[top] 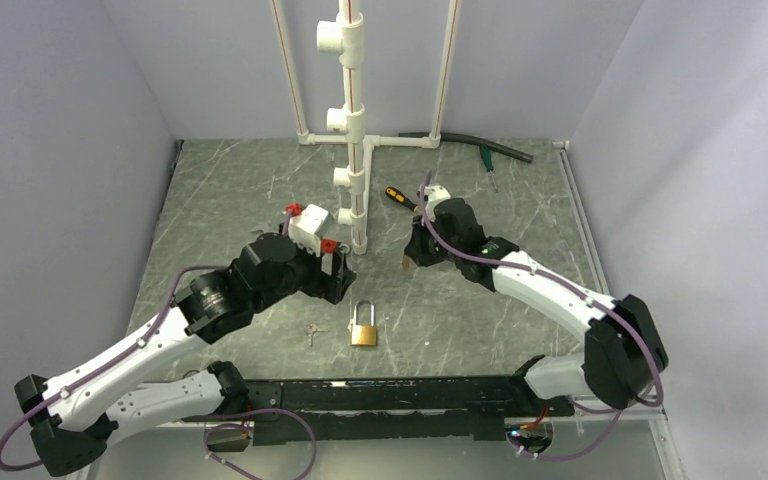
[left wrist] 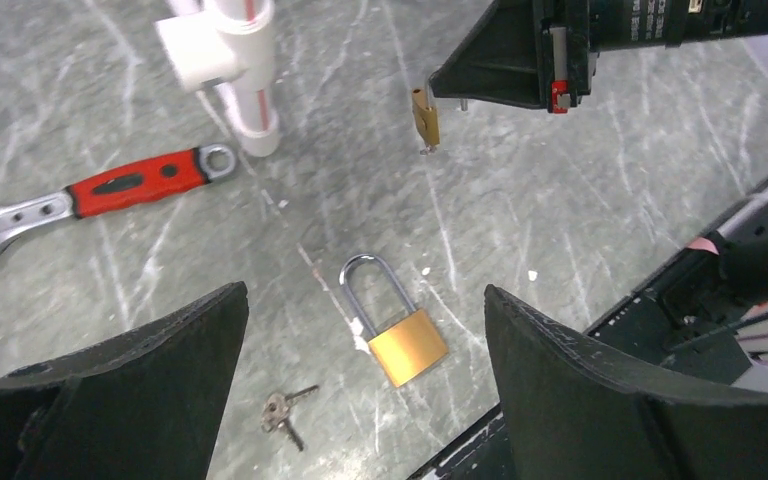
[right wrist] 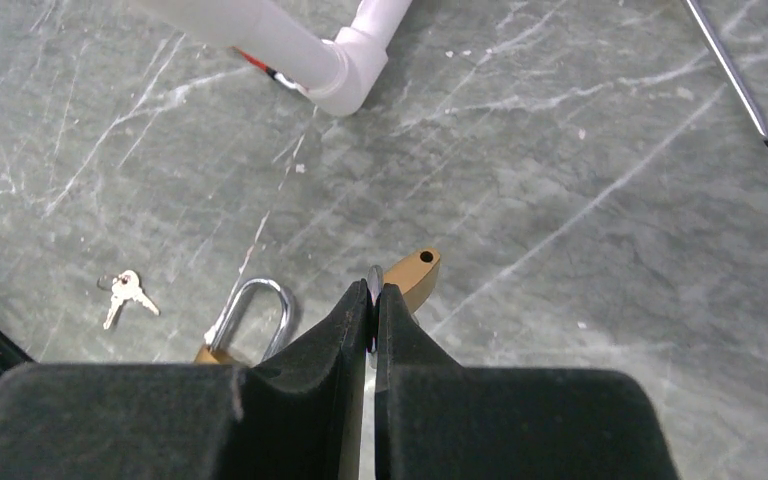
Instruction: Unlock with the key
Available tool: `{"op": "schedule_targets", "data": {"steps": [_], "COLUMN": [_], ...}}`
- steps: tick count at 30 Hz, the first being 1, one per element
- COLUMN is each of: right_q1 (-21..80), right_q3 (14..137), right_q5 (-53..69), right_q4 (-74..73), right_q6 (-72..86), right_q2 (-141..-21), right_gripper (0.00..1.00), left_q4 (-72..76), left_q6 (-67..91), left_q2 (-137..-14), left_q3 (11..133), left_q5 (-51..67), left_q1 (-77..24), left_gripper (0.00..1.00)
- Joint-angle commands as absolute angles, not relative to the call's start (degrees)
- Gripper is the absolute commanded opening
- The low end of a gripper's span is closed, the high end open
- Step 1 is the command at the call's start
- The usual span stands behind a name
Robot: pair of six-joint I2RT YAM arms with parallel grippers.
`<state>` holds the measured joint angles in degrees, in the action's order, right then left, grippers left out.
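Observation:
The key point(left wrist: 282, 412) lies on the marble table as a small silver pair on a ring, just left of a large brass padlock point(left wrist: 405, 342) with a tall steel shackle. Both also show from above: the key point(top: 311, 333) and the padlock point(top: 363, 325). My left gripper point(left wrist: 365, 292) hangs open over them, holding nothing. My right gripper point(right wrist: 373, 285) is shut on a thin silver part of a small brass padlock point(right wrist: 415, 275), which dangles above the table point(left wrist: 423, 118). Which part it pinches I cannot tell.
A red-handled wrench point(left wrist: 130, 185) lies by the foot of the white pipe frame point(top: 355, 120). A black-and-orange screwdriver point(top: 400, 197) lies behind the right gripper. A green-handled tool point(top: 485, 158) and a dark hose point(top: 470, 142) lie at the back. Walls enclose three sides.

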<state>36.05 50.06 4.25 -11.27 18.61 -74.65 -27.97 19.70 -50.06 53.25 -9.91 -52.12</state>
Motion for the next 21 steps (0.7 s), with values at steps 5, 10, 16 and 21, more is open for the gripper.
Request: {"op": "schedule_targets", "data": {"steps": [5,10,16,21], "right_q1": [32.21,27.93,23.61,23.38], "right_q3": [53.74,53.45,50.47,48.99], "right_q5": [13.77,25.16,25.16,22.94], "right_q4": [5.53,11.68,10.45,7.03], "right_q6": [23.72,28.93,30.36,29.58], "right_q2": [-84.73,-91.64,-93.06,-93.37], "right_gripper": [0.00,0.00,0.00,0.00], "left_q4": [-46.14,-48.06,-48.88,-49.16], "left_q6": [22.17,20.86,21.43,21.26], "left_q2": [-49.59,-47.22,-45.89,-46.20], "left_q3": [61.50,59.58,59.13,59.49], "left_q5": [-23.78,-29.65,-30.37,-29.70], "left_q1": [-52.45,-52.39,-52.35,-52.31], "left_gripper": [0.91,0.92,0.91,0.90]}}
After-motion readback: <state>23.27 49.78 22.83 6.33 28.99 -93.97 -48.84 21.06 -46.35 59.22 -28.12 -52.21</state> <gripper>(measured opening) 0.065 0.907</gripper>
